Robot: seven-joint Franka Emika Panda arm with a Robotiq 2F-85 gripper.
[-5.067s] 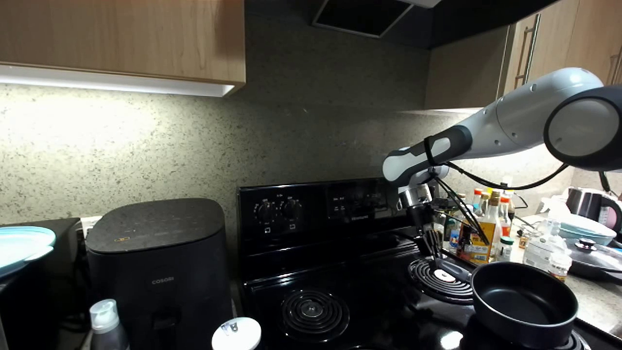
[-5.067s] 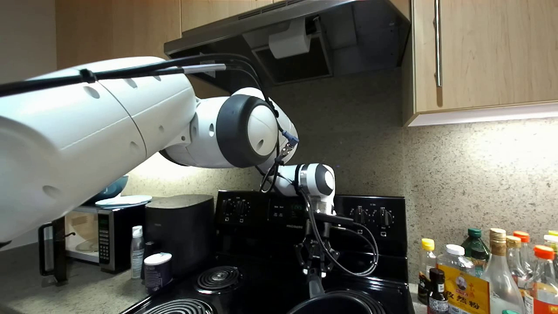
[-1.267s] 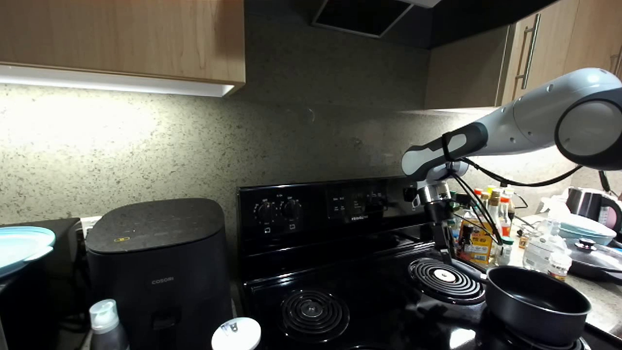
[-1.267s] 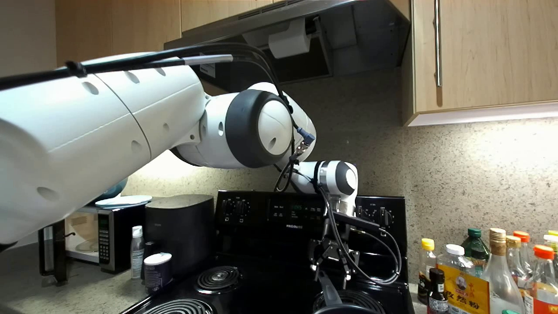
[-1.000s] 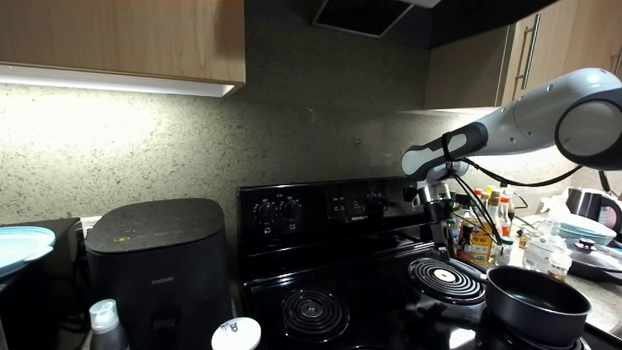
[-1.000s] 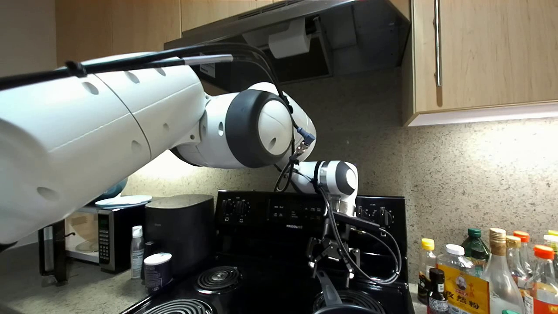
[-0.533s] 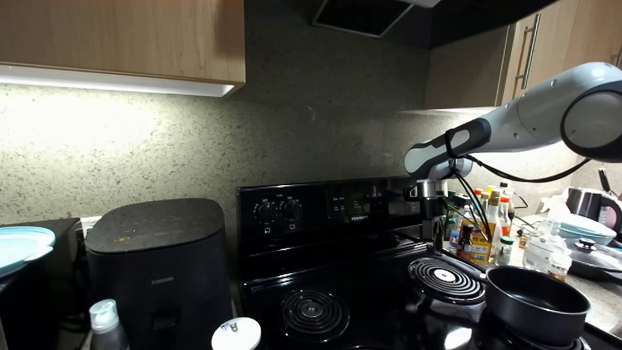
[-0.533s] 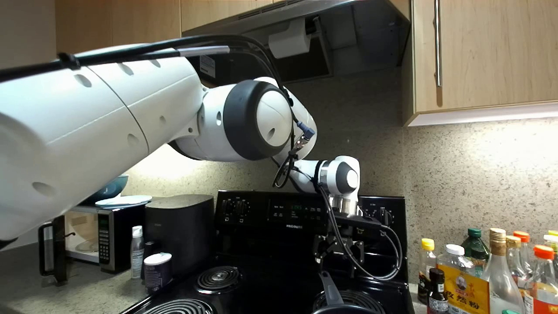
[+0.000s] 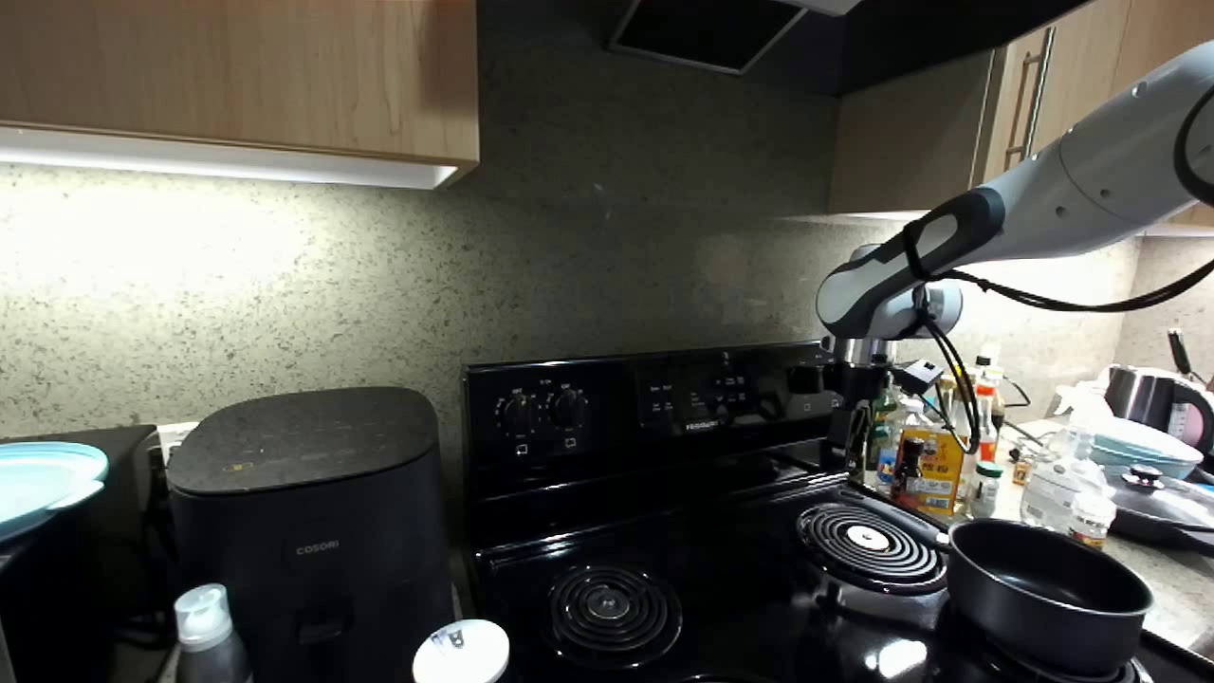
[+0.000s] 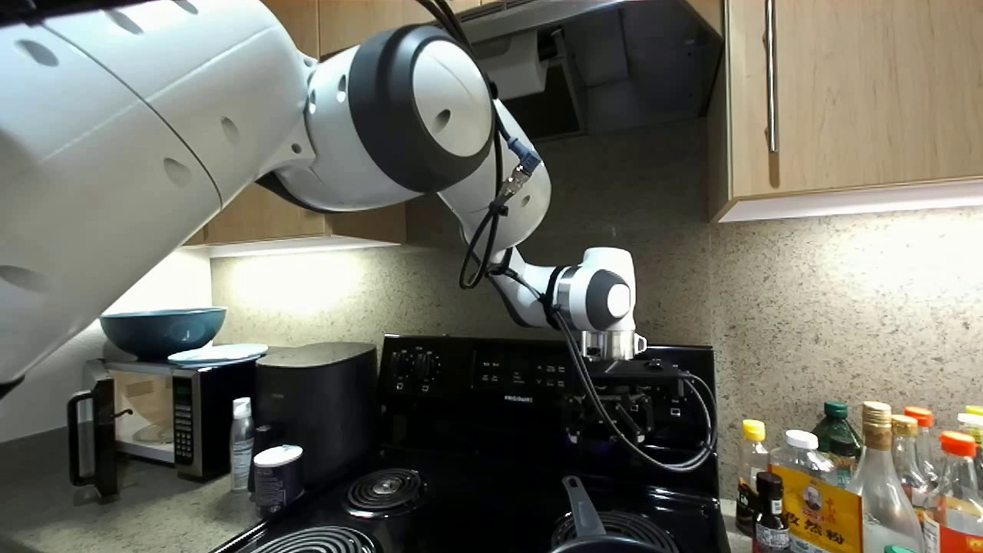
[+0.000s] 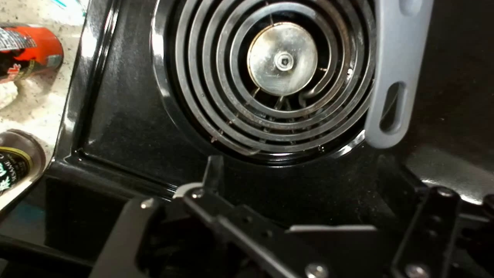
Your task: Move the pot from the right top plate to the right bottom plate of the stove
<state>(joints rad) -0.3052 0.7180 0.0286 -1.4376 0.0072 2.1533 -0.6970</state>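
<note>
The dark pot (image 9: 1048, 602) sits over the right bottom plate (image 9: 1133, 672), of which only a sliver of coil shows beneath it. Its handle (image 11: 395, 73) points back beside the right top plate (image 11: 266, 73), which bears nothing. In an exterior view just the pot's rim (image 10: 607, 544) and handle (image 10: 584, 507) are in the picture. Above the back of the black stove (image 9: 749, 598), my gripper (image 11: 303, 170) hangs open, fingers wide apart and nothing between them. It stands higher than the handle's end and clear of it, as both exterior views show.
Several sauce bottles (image 10: 875, 468) crowd the counter right of the stove. At left stand a black air fryer (image 9: 308, 531), a white-lidded can (image 10: 278, 480) and a microwave (image 10: 184, 415). The stove's back panel (image 9: 607, 427) rises close behind the gripper; a range hood (image 10: 614, 100) hangs overhead.
About five seconds ago the gripper was at the handle and the pot sat slightly farther back. The handle has been let go; the open gripper has risen away while the pot stays put.
</note>
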